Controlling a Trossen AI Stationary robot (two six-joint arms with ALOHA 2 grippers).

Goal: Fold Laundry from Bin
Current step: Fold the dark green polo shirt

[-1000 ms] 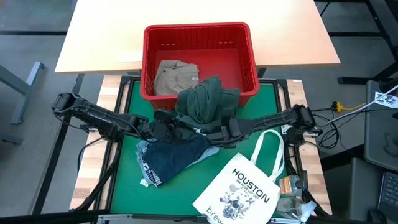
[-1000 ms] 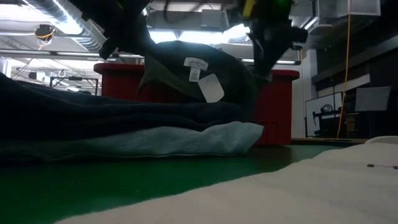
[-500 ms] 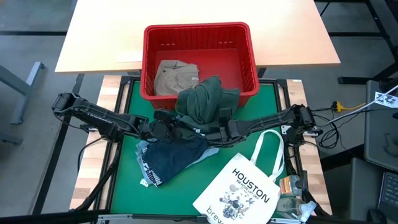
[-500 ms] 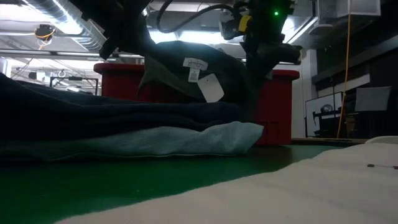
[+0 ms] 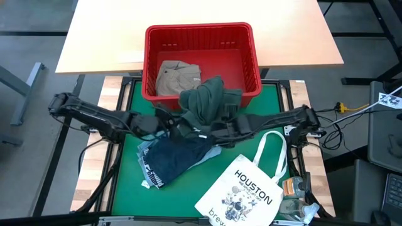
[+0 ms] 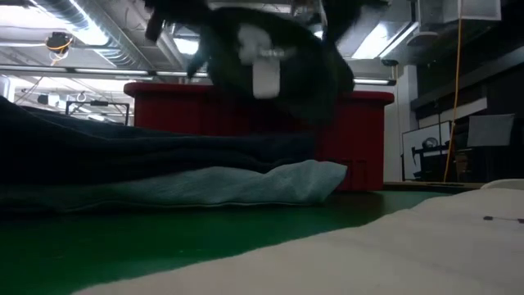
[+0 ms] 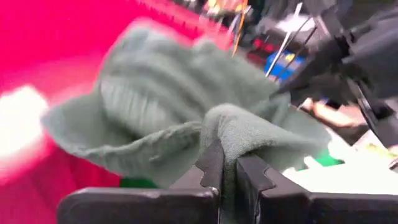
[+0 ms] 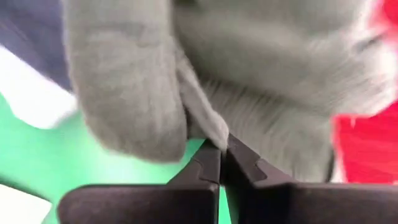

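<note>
One camera looks straight down on my surface (image 5: 125, 188); another sits level on it. My wrist cameras sit close behind my fingers; all share the green sweater (image 5: 204, 100).

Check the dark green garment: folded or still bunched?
Bunched. The dark green garment hangs crumpled over the bin front rim, pinched by the left gripper and right gripper, off the table in the low view.

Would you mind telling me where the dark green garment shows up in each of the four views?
High view: dark green garment, centre, draped over the red bin's front rim.
Low view: top centre, lifted, white tag showing, in front of the bin.
Left wrist view: fills the middle, pinched in the fingers.
Right wrist view: fills the top, pinched likewise.
Shared landmark: the red bin.
</note>
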